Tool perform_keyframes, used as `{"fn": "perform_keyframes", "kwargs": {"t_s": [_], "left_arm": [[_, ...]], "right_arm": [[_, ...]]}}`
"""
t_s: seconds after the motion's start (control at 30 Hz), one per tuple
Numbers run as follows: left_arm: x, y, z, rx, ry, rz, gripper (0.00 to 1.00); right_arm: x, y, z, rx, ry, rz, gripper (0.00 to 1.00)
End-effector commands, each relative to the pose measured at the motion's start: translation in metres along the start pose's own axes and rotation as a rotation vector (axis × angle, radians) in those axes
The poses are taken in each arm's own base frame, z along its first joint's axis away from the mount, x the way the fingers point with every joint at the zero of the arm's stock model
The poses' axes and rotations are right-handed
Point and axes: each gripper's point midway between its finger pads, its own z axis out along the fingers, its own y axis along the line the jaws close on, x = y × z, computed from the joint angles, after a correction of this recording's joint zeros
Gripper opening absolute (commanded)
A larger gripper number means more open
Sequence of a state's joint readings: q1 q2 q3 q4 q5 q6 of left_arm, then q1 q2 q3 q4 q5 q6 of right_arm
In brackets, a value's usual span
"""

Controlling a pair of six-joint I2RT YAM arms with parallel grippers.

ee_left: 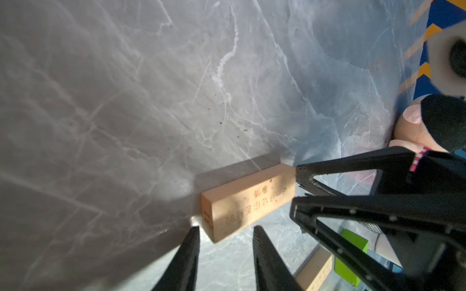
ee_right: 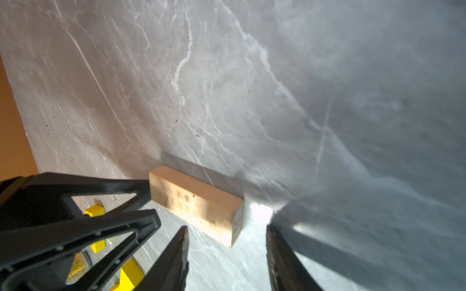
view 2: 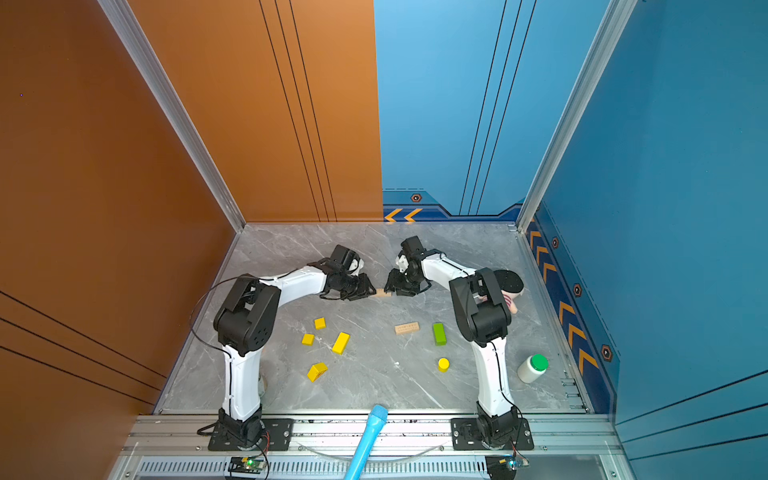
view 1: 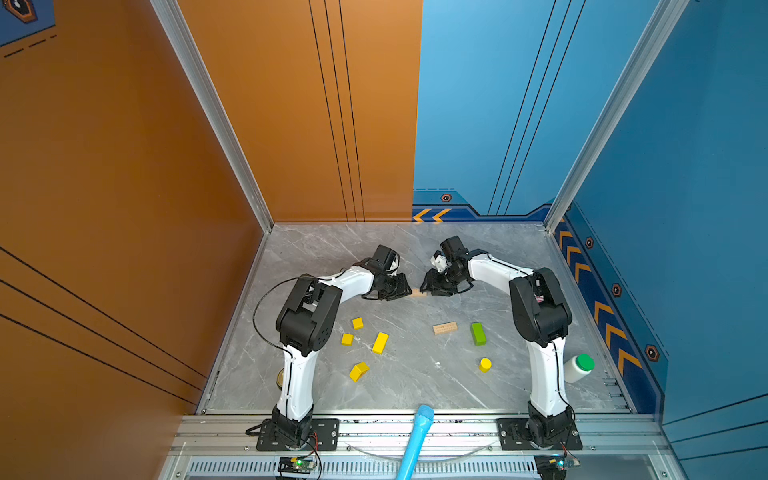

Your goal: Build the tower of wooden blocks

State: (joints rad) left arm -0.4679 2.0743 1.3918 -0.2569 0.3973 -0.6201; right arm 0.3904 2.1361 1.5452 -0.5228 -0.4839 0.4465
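ok so the left hand [ee_left: 225, 228] has its jaws partway apart with nothing in them. The right hand [ee_right: 227, 226] is the same deal, a bit wider, also empty. Right off both sets of fingertips is one tan plank [view 1: 418, 293], lying on the surface [view 1: 415, 386] toward the back middle. Its long axis runs straight from one hand to the other, so each hand faces a short end, with a small gap in both wrist views. No contact that I can see.

That plank looks like the base of the tower, and there's nothing on it yet. My guess for the next pick is the second tan plank [view 1: 445, 328]. It lies nearer the front on the right arm's side, near the green bar [view 1: 478, 333]. Its long axis goes roughly side to side too, so the right hand is the closer one and would want to close across the narrow width. The yellow blocks [view 1: 380, 343] are scattered over by the left arm, well apart.
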Motion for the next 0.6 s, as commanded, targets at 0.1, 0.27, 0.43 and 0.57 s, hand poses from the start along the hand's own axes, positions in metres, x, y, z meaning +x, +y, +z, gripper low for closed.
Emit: {"fn": "perform_keyframes", "kwargs": {"t_s": [0.1, 0.27, 0.43, 0.57], "left_arm": [[-0.014, -0.01, -0.033, -0.006, -0.053, 0.049, 0.46], [-0.017, -0.01, -0.056, -0.026, -0.093, 0.077, 0.51], [-0.011, -0.011, -0.081, -0.032, -0.133, 0.096, 0.53], [0.002, -0.011, -0.1, -0.041, -0.161, 0.118, 0.55]], "right_arm": [[0.0, 0.003, -0.044, 0.047, -0.077, -0.008, 0.56], [0.021, 0.006, -0.072, 0.158, -0.095, -0.09, 0.56], [0.058, -0.002, -0.083, 0.332, -0.06, -0.182, 0.65], [0.088, -0.01, -0.083, 0.429, -0.046, -0.221, 0.68]]}}
